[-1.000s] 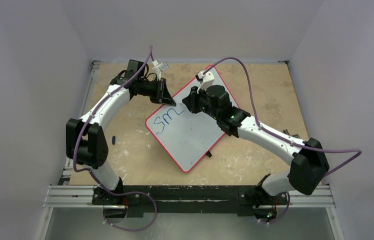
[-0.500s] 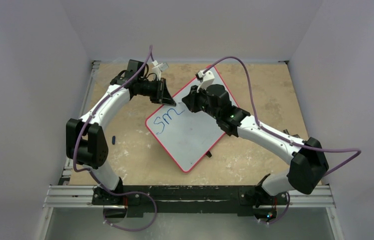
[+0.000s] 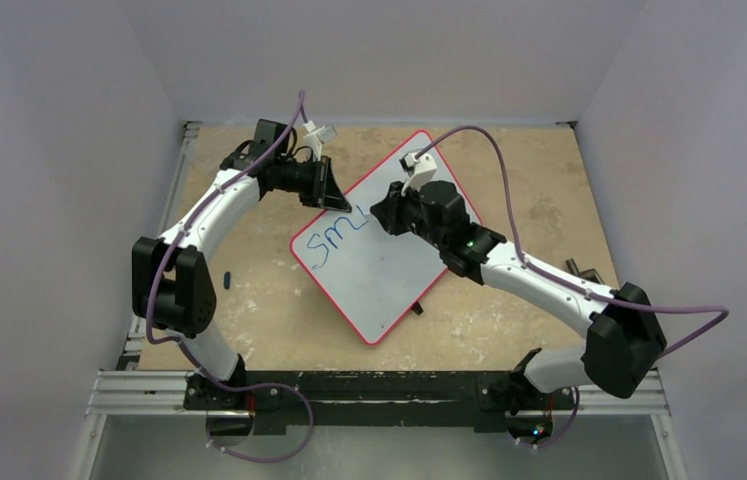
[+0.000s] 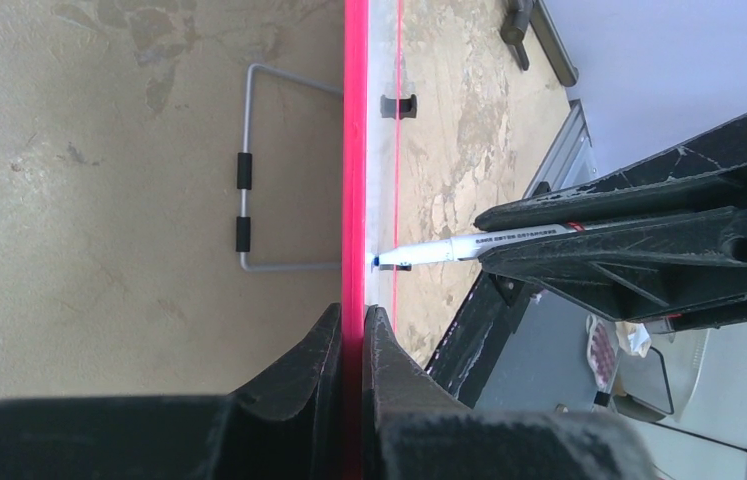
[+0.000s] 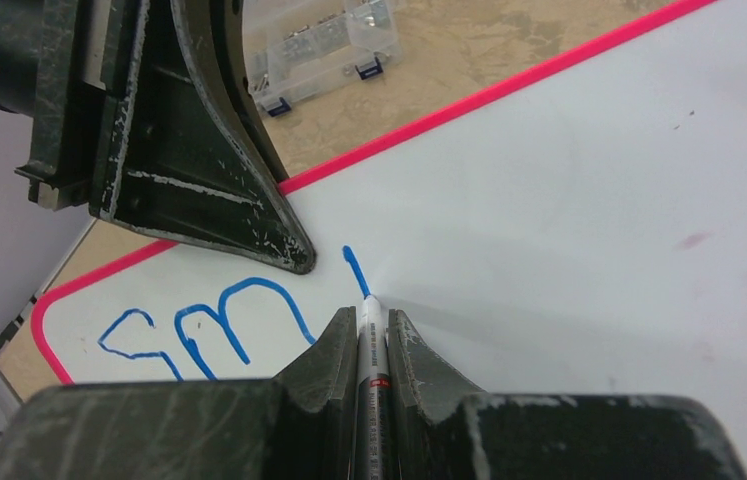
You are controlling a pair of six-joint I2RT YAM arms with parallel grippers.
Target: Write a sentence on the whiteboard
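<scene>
The whiteboard [image 3: 381, 278] lies askew mid-table, white with a red rim [image 4: 354, 150]. Blue letters "sm" [image 5: 219, 318] start the sentence near its left corner, followed by a short fresh stroke [image 5: 352, 268]. My right gripper [image 5: 365, 316] is shut on a white marker [image 5: 372, 345] whose tip touches the board at the lower end of that stroke. From above, the right gripper [image 3: 382, 216] hovers over the board's upper part. My left gripper [image 4: 351, 318] is shut on the board's red rim, pinching its upper left edge [image 3: 335, 200].
A clear plastic compartment box [image 5: 314, 45] stands beyond the board's far edge. A wire stand [image 4: 259, 170] shows under the board. A small blue cap [image 3: 226, 278] lies on the table to the left, and a dark object [image 3: 579, 268] to the right.
My right gripper has shifted slightly right and toward the near side with the marker, leaving a short new blue stroke after "sm". The left arm has not moved.
</scene>
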